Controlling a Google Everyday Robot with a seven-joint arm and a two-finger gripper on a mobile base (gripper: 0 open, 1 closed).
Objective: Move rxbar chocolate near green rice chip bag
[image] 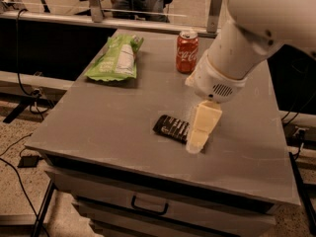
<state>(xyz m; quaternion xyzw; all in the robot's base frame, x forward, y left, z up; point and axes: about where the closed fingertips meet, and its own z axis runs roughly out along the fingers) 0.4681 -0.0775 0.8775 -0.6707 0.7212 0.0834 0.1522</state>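
The bar (171,127) looks light, flat and fairly stiff, its shiny wrapper probably slippery; best pinched across its narrow width; it lies on the worktop (123,117) just left of the jaws, its right end hidden behind them; the gripper (201,132) hangs low there; I cannot tell how far the jaws are open; the bag (116,58) lies well beyond, to their left.

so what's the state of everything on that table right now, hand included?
bar: lying flat on the table, apart from the bag, not lifted
bag: lying flat, back left
can: upright, at the back
drawer: shut
hand: low at the bar's right end, covering it; contact unclear
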